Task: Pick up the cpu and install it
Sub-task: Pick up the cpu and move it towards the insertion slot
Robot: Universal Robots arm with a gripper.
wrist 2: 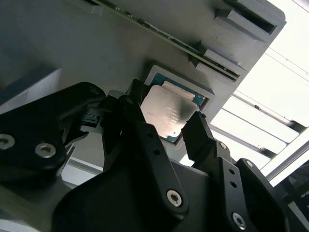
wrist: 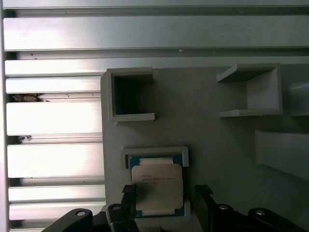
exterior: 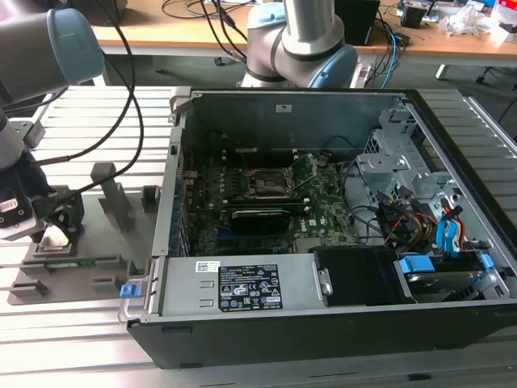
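Observation:
The cpu [wrist: 157, 183] is a flat square chip with a silvery top, lying in a shallow framed pocket of the grey fixture plate [wrist: 212, 130]. In the second wrist view the cpu [wrist 2: 169, 113] sits between two black fingers [wrist 2: 145, 135]. My gripper [wrist: 165, 195] is open and straddles the chip, one finger close against one edge and the other a small gap off the opposite edge. In the exterior view the gripper [exterior: 56, 225] is low over the fixture plate [exterior: 89, 263] at the exterior view's left, outside the computer case [exterior: 323, 323]. The motherboard's black socket [exterior: 269, 184] lies inside the case.
Upright grey blocks [exterior: 109, 190] and open box-shaped holders [wrist: 130, 94] rise from the fixture plate near the gripper. The slatted aluminium table [wrist: 53, 121] surrounds it. The case wall [exterior: 171, 186] stands between plate and motherboard. Cables [exterior: 129, 97] hang from the arm.

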